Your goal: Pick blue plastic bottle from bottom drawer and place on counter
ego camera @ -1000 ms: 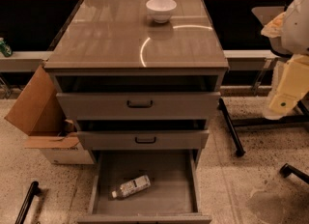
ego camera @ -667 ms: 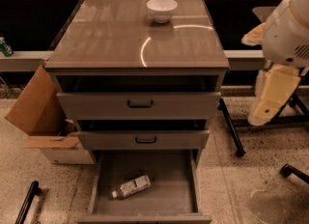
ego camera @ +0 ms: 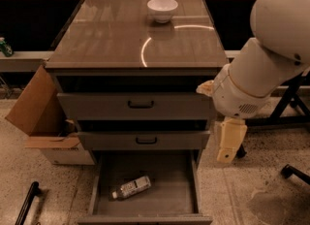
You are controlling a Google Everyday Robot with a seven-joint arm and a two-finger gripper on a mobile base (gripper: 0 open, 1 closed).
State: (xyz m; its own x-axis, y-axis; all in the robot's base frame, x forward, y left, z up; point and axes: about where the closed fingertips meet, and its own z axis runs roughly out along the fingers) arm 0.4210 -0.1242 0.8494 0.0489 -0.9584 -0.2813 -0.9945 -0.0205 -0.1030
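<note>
The blue plastic bottle (ego camera: pixel 131 187) lies on its side in the open bottom drawer (ego camera: pixel 179 190), left of the middle, with its white cap pointing to the front left. The glossy grey-brown counter (ego camera: pixel 111 40) tops the cabinet. My arm reaches in from the upper right. Its cream end piece, the gripper (ego camera: pixel 226 156), hangs down just right of the cabinet at the height of the middle drawer. It is above and to the right of the bottle and apart from it.
A white bowl (ego camera: pixel 162 9) stands at the back of the counter. The two upper drawers (ego camera: pixel 140 105) with black handles are slightly open. An open cardboard box (ego camera: pixel 46 122) stands left of the cabinet. Black chair legs (ego camera: pixel 293 170) are at the right.
My arm has swung in from the right edge towards the cabinet and lower, and now fills the upper right. The bottle and drawers have not moved.
</note>
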